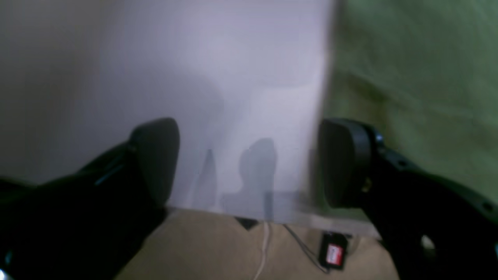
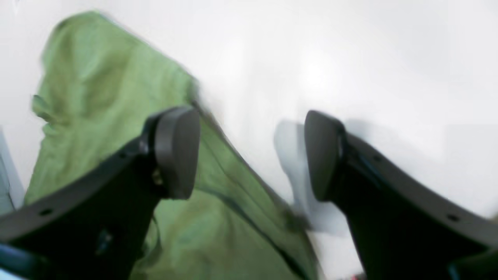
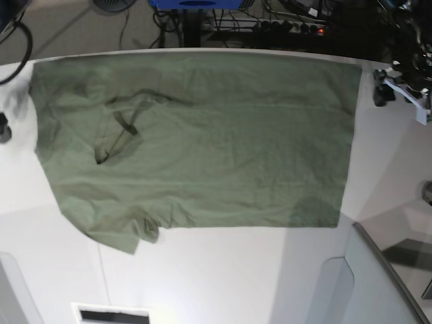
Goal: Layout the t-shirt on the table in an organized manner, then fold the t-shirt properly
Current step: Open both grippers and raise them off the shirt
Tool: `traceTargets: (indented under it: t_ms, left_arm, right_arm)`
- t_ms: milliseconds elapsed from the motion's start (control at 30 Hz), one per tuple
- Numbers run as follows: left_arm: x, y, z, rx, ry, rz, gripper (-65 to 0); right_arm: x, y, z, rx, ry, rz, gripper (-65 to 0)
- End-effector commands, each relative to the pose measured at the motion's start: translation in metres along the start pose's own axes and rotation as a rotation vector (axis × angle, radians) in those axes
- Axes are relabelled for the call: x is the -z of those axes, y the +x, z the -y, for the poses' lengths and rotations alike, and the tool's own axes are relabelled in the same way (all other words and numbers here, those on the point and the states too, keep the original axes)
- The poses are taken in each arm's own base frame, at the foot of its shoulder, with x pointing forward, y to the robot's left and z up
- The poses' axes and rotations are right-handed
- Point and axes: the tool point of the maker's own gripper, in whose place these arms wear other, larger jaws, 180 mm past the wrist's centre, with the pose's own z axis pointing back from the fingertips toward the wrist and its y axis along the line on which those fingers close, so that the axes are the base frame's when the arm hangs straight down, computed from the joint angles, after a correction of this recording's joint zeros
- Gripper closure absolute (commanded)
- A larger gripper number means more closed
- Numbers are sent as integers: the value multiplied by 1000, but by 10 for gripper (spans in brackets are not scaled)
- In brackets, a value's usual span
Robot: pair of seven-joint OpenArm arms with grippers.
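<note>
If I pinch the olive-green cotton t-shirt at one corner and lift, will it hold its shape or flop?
Probably flop: the olive-green cotton t-shirt lies thin and creased, with a rumpled sleeve at one corner, so it would likely sag and bunch. It looks light. On the smooth white table it may slide when dragged.

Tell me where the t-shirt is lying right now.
In the base view the t-shirt lies spread across the far half of the white table, reaching its far edge, collar toward the view's left.
</note>
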Motion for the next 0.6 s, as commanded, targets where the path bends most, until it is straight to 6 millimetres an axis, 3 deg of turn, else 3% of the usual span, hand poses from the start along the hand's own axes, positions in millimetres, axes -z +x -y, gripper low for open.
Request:
traceTargets:
  t_ms: [0, 133, 200, 300, 400, 567]
  left_arm:
    - [-3, 16, -14, 14, 18, 31, -540]
    - [5, 33, -32, -4, 24, 36, -536]
    - [8, 43, -32, -19, 16, 57, -535]
    - [9, 56, -26, 2, 7, 81, -535]
    - [15, 58, -7, 70, -30, 63, -535]
    - [21, 53, 7, 78, -59, 50, -535]
  right_arm:
    - [5, 32, -19, -50, 40, 39, -405]
    - [48, 51, -57, -136, 76, -57, -405]
    - [68, 60, -72, -190, 75, -60, -405]
    - [94, 57, -94, -286, 60, -92, -405]
    - [110, 47, -93, -317, 22, -120, -407]
    - [122, 29, -76, -283, -22, -110, -407]
